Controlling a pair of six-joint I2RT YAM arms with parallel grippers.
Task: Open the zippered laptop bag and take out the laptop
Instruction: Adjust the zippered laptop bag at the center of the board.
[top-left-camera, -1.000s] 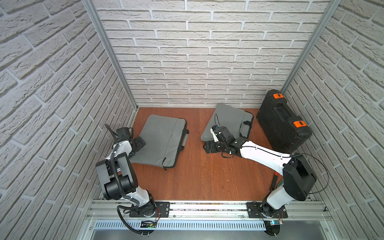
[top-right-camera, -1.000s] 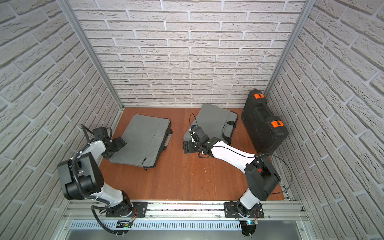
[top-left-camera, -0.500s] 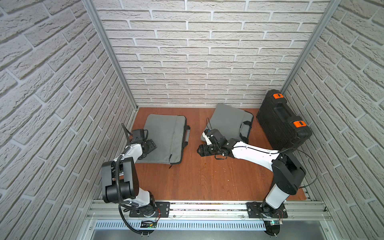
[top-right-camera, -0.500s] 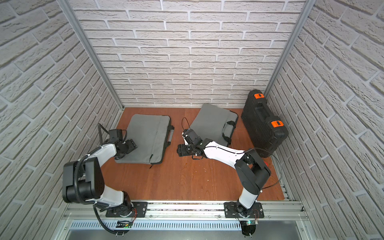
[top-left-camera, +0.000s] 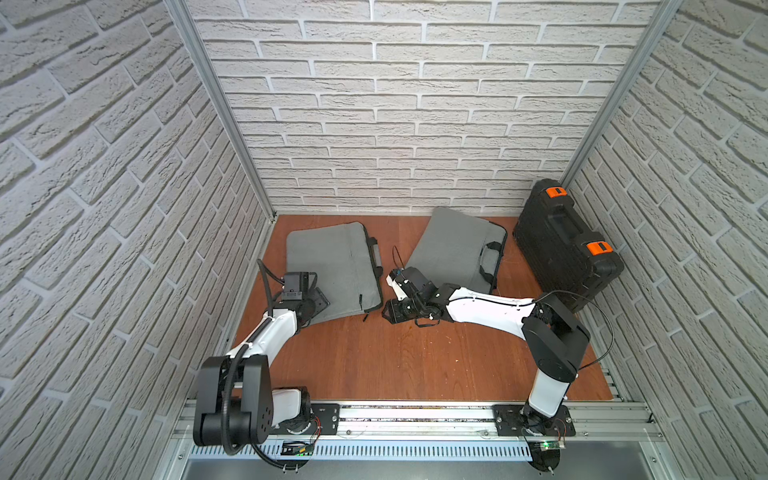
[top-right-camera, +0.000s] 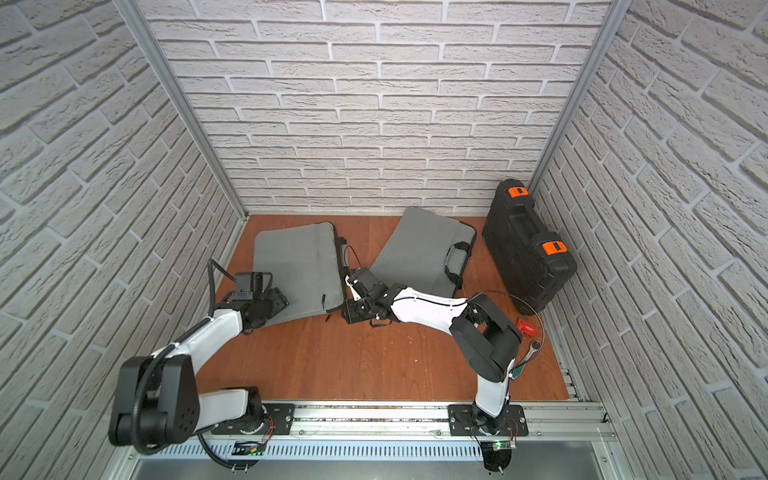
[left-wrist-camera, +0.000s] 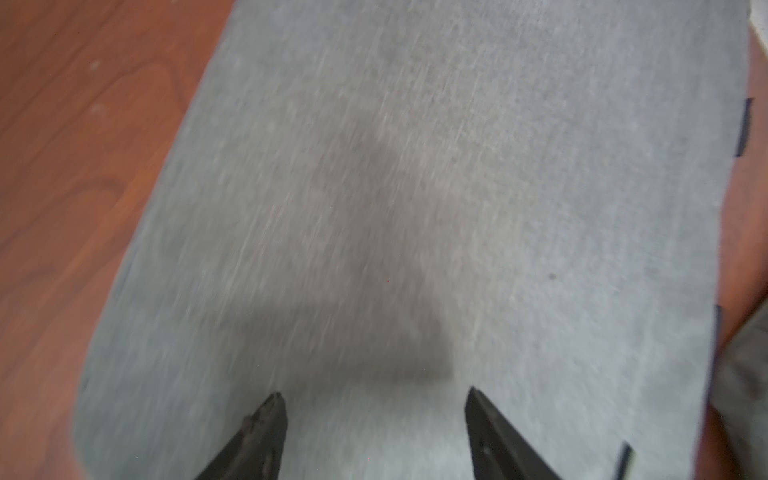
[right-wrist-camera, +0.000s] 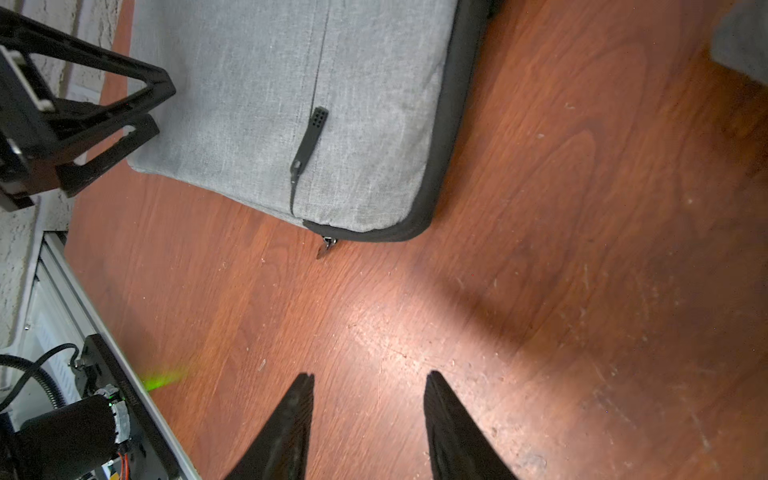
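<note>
The laptop bag lies flat and zipped shut on the wooden tabletop, left of centre in both top views, and no laptop shows. Its small metal zipper pull pokes out from the bag's lower right corner onto the bare wood. Close by on the grey face lies a longer black pocket tab. To my eye that is the main trap: the 2 pulls sit near each other, and a grab landing a little high would open the pocket and not the main compartment. The real pull is also tiny and lies flat, so jaws may well shut on nothing or nip the trim. If the fabric is not pinned firmly, the whole bag could slide along the smooth wood with the tug. A second grey bag lies just to the right and a black case at the far right, both well clear of the pull. The left pincer stands released, jaws wide apart over the bag's lower left corner with nothing between them; I cannot tell whether the tips press the cloth. The right pincer is also released, parted less widely, empty, low over bare wood and aimed at the pull but not yet reaching it.
</note>
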